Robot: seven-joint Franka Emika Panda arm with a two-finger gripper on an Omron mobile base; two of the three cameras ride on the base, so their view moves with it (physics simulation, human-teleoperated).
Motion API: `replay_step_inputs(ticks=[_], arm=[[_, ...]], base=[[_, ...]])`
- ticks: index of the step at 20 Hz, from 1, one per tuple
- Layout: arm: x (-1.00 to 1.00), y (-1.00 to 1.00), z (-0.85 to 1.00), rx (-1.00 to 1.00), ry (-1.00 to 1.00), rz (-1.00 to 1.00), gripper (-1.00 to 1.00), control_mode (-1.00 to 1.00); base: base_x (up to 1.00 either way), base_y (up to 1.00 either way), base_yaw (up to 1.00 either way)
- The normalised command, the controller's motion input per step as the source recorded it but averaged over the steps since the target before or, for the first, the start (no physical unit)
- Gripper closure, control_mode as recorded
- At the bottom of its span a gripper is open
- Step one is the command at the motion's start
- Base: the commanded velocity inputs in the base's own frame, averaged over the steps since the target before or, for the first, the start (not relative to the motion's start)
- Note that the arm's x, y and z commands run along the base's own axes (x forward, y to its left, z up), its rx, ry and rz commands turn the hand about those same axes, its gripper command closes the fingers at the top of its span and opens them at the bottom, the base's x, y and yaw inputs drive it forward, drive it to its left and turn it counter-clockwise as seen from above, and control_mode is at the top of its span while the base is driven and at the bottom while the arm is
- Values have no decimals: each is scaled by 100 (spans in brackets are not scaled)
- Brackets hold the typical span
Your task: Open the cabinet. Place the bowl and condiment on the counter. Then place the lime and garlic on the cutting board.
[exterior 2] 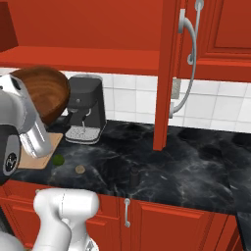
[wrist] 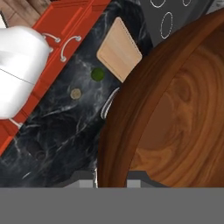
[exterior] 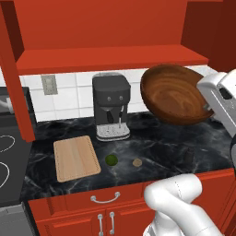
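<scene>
Red cabinetry and white tile frame a black marble table (exterior: 152, 147), and the cabinet (exterior 2: 166, 73) above it is already open, its door swung out edge-on with the silver bar handle showing.

The gripper (wrist: 111, 181) is closed narrow on the rim of the bowl (exterior: 173, 94), holding it tilted in the air to the right of the coffee machine (exterior: 111, 106) and above the table, so it is not yet set down.

The condiment (exterior: 189, 155) stands upright on the table, well to the right of the coffee machine and near the front edge, so that part looks done.

In front of the coffee machine lie the lime (exterior: 111, 160) and, just beside it on the right, the garlic (exterior: 137, 162), both on bare marble.

The cutting board (exterior: 76, 157) lies left of the coffee machine with nothing on it.

By my judgement the opening and the condiment are finished, the bowl is mid-placement, and both the lime and the garlic remain to be moved onto the board.
</scene>
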Motion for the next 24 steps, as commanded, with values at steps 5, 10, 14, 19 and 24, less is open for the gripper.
replay_step_inputs(ticks=[5, 10, 14, 19, 24], arm=[[17, -5, -14, 0, 5, -2, 100, -100], [17, -15, -10, 0, 7, -5, 100, -100], [11, -15, -9, 0, 4, -5, 100, -100], [9, -4, -11, 0, 5, -6, 100, -100], [4, 0, -7, 0, 7, -8, 100, -100]], base=[[0, 0, 0], [0, 0, 0], [0, 0, 0], [0, 0, 0], [0, 0, 0]])
